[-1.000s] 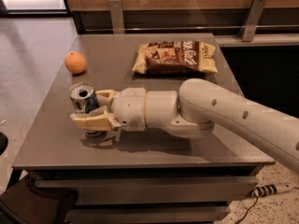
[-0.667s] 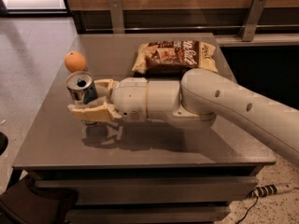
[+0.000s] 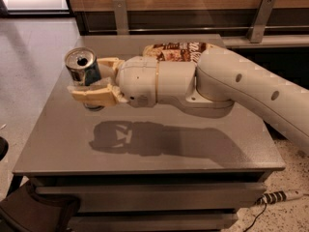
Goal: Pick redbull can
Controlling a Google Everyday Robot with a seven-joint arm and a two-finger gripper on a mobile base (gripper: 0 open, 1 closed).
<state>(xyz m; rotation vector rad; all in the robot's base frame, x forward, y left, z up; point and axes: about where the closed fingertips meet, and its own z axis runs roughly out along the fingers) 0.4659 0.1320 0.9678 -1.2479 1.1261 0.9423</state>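
The redbull can (image 3: 83, 67) is a slim silver-and-blue can with a silver top and a dark mouth hole. It stands upright in the air above the left part of the grey table (image 3: 145, 144), held in my gripper (image 3: 94, 79). The gripper is shut on the can, with one tan finger (image 3: 91, 95) in front of it and the other (image 3: 110, 62) behind it. The white arm reaches in from the right. The arm's shadow lies on the table below.
A brown snack bag (image 3: 176, 50) lies at the back of the table, partly hidden behind the arm. A wooden wall with metal brackets (image 3: 260, 16) runs behind. A power strip (image 3: 280, 196) lies on the floor at the right.
The gripper has lifted the can off the table and raised it. The orange fruit seen at the back left before is no longer in view.
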